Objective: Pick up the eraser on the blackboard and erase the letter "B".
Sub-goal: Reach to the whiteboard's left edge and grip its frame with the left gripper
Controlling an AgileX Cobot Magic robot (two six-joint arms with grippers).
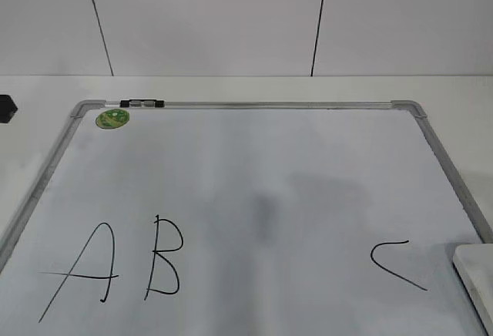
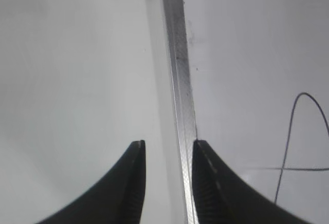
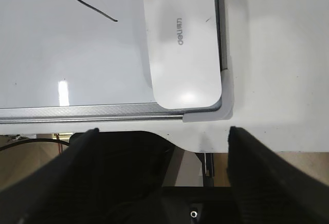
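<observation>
The blackboard [image 1: 269, 159] is a white dry-erase board with a grey frame, lying flat. Black letters "A" [image 1: 85, 270], "B" [image 1: 164, 257] and "C" [image 1: 397, 263] are drawn along its near side. A flat white block lies at the board's near right corner; it also shows in the right wrist view [image 3: 182, 39]. My right gripper [image 3: 163, 131] is open wide and empty, just off the board's near edge, short of the white block. My left gripper [image 2: 167, 144] is open and empty, over the board's left frame rail [image 2: 177, 80]. Only the tip of my left gripper shows in the exterior view.
A round green eraser [image 1: 113, 119] and a marker [image 1: 142, 103] sit at the board's far left corner. The black shape at the exterior view's left edge is my left gripper. A white wall stands behind. The table's front edge lies under my right gripper.
</observation>
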